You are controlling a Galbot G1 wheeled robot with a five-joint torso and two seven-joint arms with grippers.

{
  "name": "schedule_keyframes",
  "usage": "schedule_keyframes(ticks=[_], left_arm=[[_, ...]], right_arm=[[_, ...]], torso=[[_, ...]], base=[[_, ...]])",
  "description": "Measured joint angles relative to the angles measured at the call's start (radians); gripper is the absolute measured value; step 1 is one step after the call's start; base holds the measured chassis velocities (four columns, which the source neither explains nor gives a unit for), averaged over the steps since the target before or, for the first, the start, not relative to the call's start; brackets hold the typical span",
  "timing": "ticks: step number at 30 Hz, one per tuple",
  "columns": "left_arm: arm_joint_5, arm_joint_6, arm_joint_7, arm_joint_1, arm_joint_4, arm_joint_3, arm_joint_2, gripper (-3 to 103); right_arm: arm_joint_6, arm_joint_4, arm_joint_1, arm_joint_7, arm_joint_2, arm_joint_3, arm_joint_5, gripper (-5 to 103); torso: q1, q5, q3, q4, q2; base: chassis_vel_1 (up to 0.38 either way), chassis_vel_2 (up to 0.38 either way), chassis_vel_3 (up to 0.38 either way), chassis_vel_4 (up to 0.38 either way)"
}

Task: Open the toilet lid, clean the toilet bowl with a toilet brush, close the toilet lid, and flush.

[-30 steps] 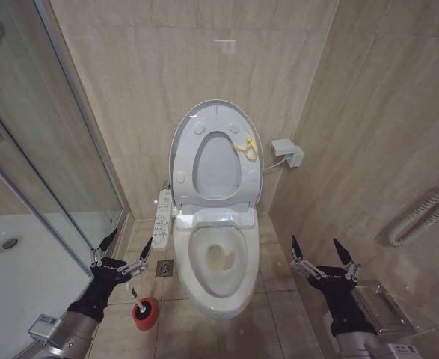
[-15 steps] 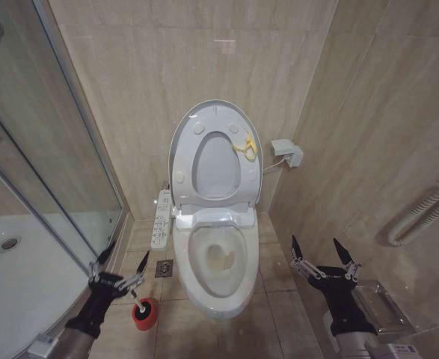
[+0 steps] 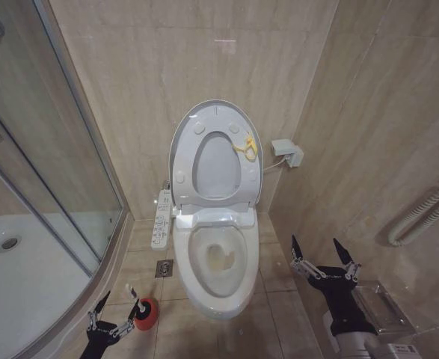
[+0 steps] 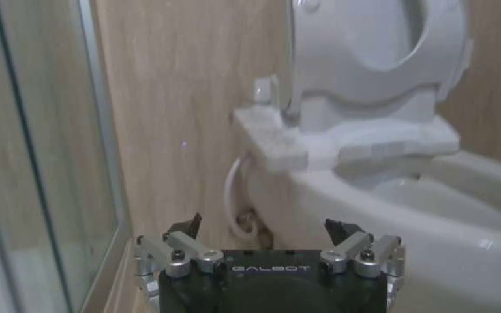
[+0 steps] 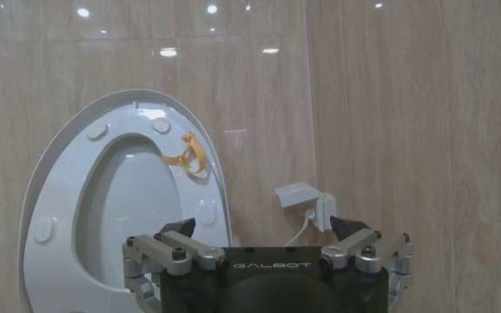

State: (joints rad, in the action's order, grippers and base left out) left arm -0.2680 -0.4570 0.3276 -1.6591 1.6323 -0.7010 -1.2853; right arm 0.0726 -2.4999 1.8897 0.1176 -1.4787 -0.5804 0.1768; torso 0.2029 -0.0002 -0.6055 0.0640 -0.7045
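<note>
Both grippers empty, fingers spread; lid up, brush in holder.

L gripper (image 3: 114,313) sits low at approx 7 o'clock in head view, fingers (image 3: 101,303) splayed wide, holding nothing, tips just beside the toilet brush (image 3: 130,292) handle; can't tell if touching. Brush stands in its red holder (image 3: 146,314) on the floor tiles, at 8 o'clock from the toilet bowl (image 3: 216,258). R gripper (image 3: 322,253) at approx 4 o'clock, fingers (image 3: 296,249) wide apart, empty, well apart from bowl & near the R wall. Toilet lid (image 3: 183,138) upright against back wall at 12 o'clock, seat (image 3: 218,196) w/ yellow loop (image 3: 245,146) raised flat against it. Bowl open, yellowish stain at bottom; no brush in it. Control panel (image 3: 161,217) hangs at bowl's L side.
</note>
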Motion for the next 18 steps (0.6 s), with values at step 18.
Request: schedule_keyframes(ticks=[18], left_arm=[[-0.034, -0.049, 0.007, 0.208, -0.283, 0.023, 0.008, 100]], right_arm=[[0.000, 0.000, 0.000, 0.000, 0.000, 0.000, 0.000, 100]], torso=[[0.000, 0.0001, 0.000, 0.0000, 0.000]], base=[[0.000, 0.000, 0.000, 0.000]])
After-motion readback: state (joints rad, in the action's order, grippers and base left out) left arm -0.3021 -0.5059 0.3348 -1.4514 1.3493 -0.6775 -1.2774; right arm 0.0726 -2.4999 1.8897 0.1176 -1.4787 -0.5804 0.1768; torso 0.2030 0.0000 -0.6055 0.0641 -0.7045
